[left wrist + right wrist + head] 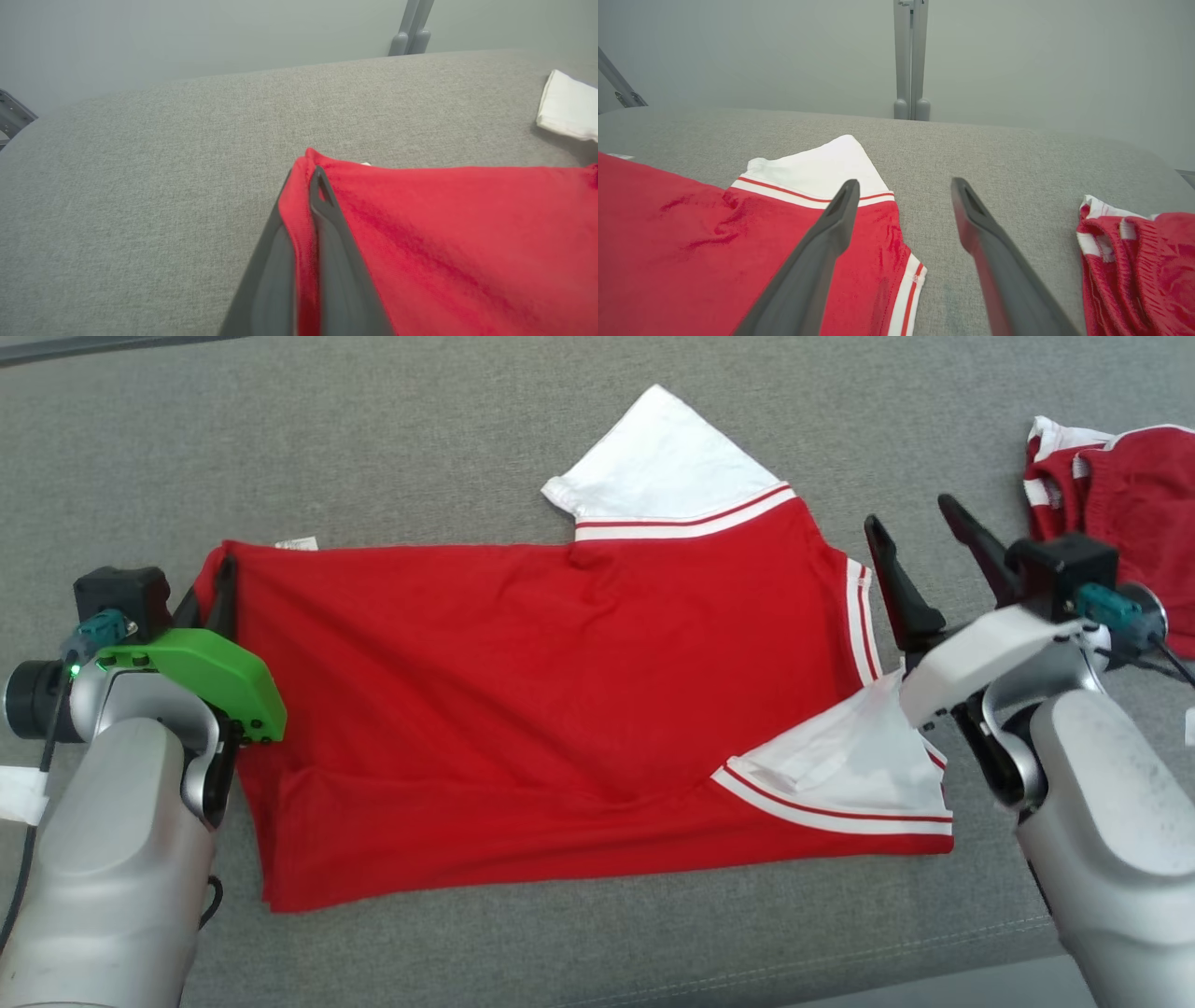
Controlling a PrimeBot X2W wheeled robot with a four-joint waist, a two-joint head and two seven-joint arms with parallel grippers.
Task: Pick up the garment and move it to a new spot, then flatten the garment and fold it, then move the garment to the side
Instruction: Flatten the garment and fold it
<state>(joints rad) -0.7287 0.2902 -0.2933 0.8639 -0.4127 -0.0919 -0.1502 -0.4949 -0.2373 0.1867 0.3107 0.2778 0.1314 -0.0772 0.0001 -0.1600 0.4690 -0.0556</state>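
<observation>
The garment (560, 709) is a red T-shirt with white sleeves and red-and-white trim, lying with its near side folded in on the grey padded surface. My left gripper (222, 586) is shut on the shirt's far left corner; in the left wrist view red cloth (467, 242) is pinched between the two dark fingers (327, 261). My right gripper (920, 546) stands open above the shirt's right edge, near the collar trim, with nothing between its fingers (831, 242). A white sleeve (817, 168) lies beyond its left finger.
A second red-and-white garment (1120, 513) lies bunched at the far right, also seen as a red heap (1139, 266) in the right wrist view. Bare grey surface (373, 448) surrounds the shirt. A grey post (910, 60) stands behind the far edge.
</observation>
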